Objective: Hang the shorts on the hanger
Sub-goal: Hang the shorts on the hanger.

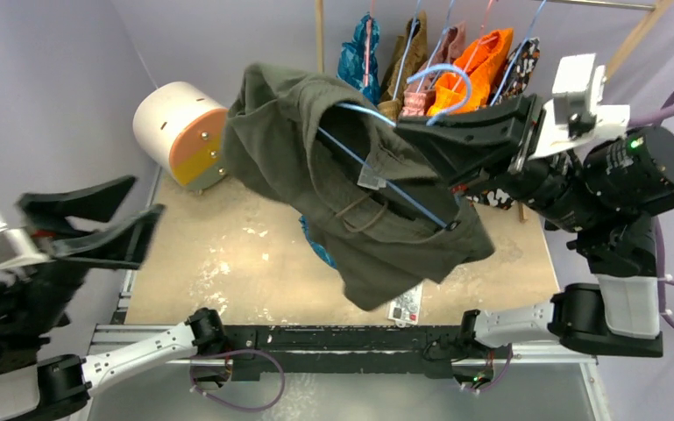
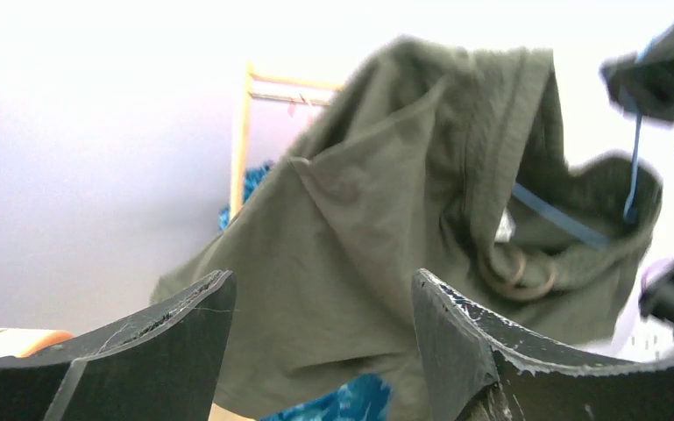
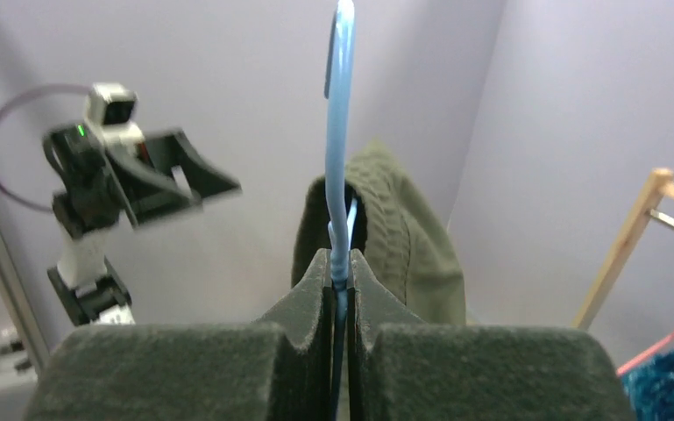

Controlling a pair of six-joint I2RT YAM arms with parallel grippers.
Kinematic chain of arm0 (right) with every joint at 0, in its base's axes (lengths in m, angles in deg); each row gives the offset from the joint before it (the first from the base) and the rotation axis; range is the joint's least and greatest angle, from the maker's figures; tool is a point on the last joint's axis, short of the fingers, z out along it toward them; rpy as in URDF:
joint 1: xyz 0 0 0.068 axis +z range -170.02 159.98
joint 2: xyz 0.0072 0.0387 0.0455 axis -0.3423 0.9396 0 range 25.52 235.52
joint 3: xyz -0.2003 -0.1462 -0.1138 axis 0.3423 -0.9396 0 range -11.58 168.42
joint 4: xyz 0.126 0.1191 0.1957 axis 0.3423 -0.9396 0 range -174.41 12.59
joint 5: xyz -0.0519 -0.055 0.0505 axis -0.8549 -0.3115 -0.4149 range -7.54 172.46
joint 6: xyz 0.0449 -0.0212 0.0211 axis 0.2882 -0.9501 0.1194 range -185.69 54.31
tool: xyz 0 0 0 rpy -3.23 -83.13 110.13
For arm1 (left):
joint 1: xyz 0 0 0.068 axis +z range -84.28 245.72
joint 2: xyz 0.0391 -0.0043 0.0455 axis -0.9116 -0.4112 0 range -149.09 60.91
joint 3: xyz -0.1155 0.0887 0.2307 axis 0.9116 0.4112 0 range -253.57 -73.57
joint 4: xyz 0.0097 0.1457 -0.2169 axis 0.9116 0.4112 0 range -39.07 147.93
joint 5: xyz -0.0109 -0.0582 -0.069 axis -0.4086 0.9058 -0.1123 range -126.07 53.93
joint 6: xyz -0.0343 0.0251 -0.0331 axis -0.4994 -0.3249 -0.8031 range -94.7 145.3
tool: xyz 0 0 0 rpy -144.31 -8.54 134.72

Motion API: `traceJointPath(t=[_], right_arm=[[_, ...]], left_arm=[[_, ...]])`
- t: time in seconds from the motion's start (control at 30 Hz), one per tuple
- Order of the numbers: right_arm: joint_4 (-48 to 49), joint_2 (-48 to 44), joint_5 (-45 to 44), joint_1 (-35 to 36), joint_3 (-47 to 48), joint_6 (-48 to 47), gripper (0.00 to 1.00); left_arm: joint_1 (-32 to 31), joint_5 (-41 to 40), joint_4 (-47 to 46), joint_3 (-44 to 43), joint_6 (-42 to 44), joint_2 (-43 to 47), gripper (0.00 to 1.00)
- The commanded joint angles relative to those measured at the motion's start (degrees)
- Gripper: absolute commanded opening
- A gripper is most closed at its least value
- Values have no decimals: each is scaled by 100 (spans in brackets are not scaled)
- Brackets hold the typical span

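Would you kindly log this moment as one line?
right gripper: shut on light-blue hanger | olive shorts: draped on hanger | left gripper: open, empty

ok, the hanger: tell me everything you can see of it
The hanger is thin light-blue wire with a rounded hook at the top. The right hand is shut on it near the base of the hook and holds it tilted in the air above the table. The shorts hang on it and hide much of the frame. Only the hook, one sloping shoulder and a stretch of the straight bar show.
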Motion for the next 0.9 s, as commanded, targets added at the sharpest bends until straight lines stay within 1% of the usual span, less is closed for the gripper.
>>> traceJointPath(t=[0.0,0.03,0.07,0.13,0.17,0.2,0.27,0.37,0.4,0.43,0.5,0.6,0.73,0.87], right_arm=[[374,-277,168,1,-1468,-170,0],[486,-348,307,-2,-2114,-105,0],[551,-376,489,-2,-2462,-26,0],[499,-282,830,-2,-2752,130,0],[367,-166,965,0,-2680,166,0],[216,-52,1004,0,-2417,148,0],[-70,116,857,-1,-1436,5,0],[205,54,750,-1,-42,-119,0],[335,-51,767,-2,151,-180,0],[481,-166,769,0,150,-254,0],[625,-315,638,4,-117,-298,0],[363,-364,498,0,-581,-237,0],[335,-576,620,-2,-1767,0,0],[225,-615,698,-1,-2179,113,0]], left_arm=[[11,-797,-299,-4,-236,340,72],[12,-841,-239,38,-271,390,72],[11,-889,-183,64,-294,401,72],[11,-932,-90,43,-298,409,72],[11,-939,-77,21,-282,391,72],[11,-949,-91,-4,-263,375,72],[15,-972,-110,-71,-221,313,72],[11,-971,-93,-125,-208,212,71],[11,-973,-89,-86,-225,214,71],[13,-968,-99,-8,-250,247,70],[12,-940,-141,195,-322,320,69],[11,-916,-116,306,-418,383,69],[15,-969,-163,279,-398,396,69],[16,-971,-232,268,-342,310,69]])
